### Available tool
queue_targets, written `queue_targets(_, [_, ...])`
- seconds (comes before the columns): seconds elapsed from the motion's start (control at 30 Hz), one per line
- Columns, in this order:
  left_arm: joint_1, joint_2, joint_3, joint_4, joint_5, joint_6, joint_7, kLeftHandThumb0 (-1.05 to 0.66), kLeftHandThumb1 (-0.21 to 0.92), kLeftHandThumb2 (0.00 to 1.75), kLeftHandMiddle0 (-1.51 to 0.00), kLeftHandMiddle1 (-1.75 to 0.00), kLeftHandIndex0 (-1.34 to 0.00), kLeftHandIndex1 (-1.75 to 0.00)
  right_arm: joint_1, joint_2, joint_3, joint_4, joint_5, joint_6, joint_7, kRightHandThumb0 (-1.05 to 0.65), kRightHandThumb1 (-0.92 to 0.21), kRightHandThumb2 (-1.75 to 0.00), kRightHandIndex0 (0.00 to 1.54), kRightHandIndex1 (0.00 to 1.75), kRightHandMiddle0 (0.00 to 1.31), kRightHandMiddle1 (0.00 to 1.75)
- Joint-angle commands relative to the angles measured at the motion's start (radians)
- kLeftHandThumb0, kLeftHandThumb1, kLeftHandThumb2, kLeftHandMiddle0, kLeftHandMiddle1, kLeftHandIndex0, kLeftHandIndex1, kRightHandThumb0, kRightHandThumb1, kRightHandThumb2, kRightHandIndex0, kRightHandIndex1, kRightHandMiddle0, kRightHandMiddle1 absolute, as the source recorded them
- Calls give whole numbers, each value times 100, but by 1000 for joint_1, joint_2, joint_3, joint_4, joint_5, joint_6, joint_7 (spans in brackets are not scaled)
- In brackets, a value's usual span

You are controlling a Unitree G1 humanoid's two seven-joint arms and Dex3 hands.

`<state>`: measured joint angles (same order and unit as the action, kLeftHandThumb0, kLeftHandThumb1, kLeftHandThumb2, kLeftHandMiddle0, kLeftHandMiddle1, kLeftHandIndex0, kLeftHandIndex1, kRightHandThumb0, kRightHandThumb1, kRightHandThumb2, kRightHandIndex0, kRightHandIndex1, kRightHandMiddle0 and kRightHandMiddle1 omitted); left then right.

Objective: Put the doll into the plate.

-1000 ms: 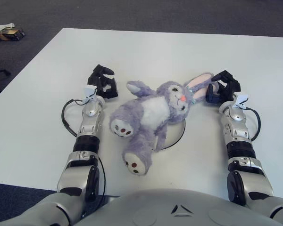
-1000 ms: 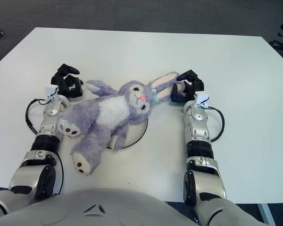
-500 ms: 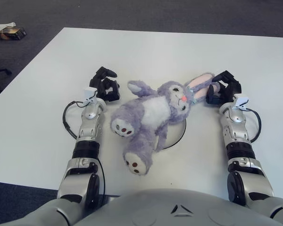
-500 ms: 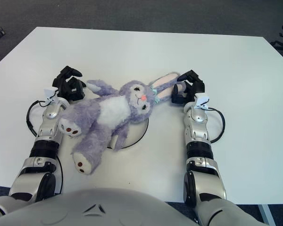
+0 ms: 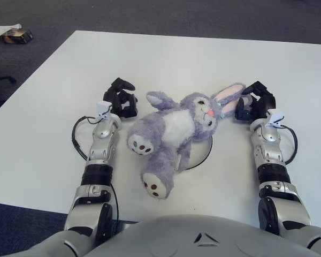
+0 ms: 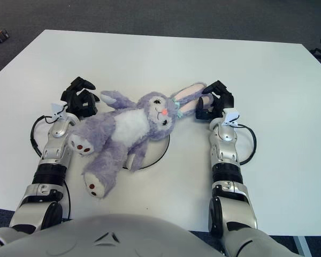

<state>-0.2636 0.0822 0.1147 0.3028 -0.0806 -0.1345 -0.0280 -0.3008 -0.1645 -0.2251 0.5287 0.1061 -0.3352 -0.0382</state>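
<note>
On the white table (image 5: 166, 59), central area, one plush doll (image 5: 174, 128) lay on its back across a white plate (image 5: 202, 153), of which only an arc of thin dark rim showed at the doll's right side. Since the frame one second before, the doll had shifted only slightly toward the robot's right, and its pose was otherwise unchanged.

Doll: rabbit form, shaggy lavender pile, smooth white belly patch, orange nose, long ears lined pink. Both feet carried pale soles with dark brown toe spots; one leg extended off the plate toward the robot's body.

Left hand (image 5: 121, 99): black, hard-shelled, three fingers curled loosely, holding nothing. It stood just beside the doll's raised arm, apart from it by a narrow gap. Against the earlier frame it had eased a little to the right.

Right hand (image 5: 255, 101): black, same build, fingers bent and placed just beside the tip of the doll's pink-lined ear. Whether it pinched the ear or merely stood against it could not be told. Its position had drifted marginally rightward since before.

Forearms: silver metal segments with black ribbed joints, a black cable looped beside each.

Far left, on dark grey carpet (image 5: 150, 16) beyond the table corner: a small boxed item (image 5: 16, 35), contents indistinct.
</note>
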Motion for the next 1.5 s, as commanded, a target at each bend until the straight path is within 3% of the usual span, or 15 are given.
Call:
queue_targets(0.0, [30,-2,-3,0,11,32,12,-1,30,135,-52,-175,-50,-175,95,58,0,41,20,-30,10,-1,9,-174,91,175,75,163])
queue_targets(0.5, [34,-14,-2,4,40,-6,43,-1,29,136,-52,-175,-51,-175,119,67,-3,7,26,-40,38,-1,9,-174,91,175,74,163])
queue_targets(0.93, [28,-45,17,22,41,-64,101,-1,28,137,-53,-175,-51,-175,142,64,17,-52,17,33,57,-1,7,-172,90,175,73,164])
queue_targets(1.47, [15,2,47,190,86,-258,141,-1,26,139,-54,-175,-52,-175,147,61,45,-64,6,67,69,-1,9,-175,92,175,74,163])
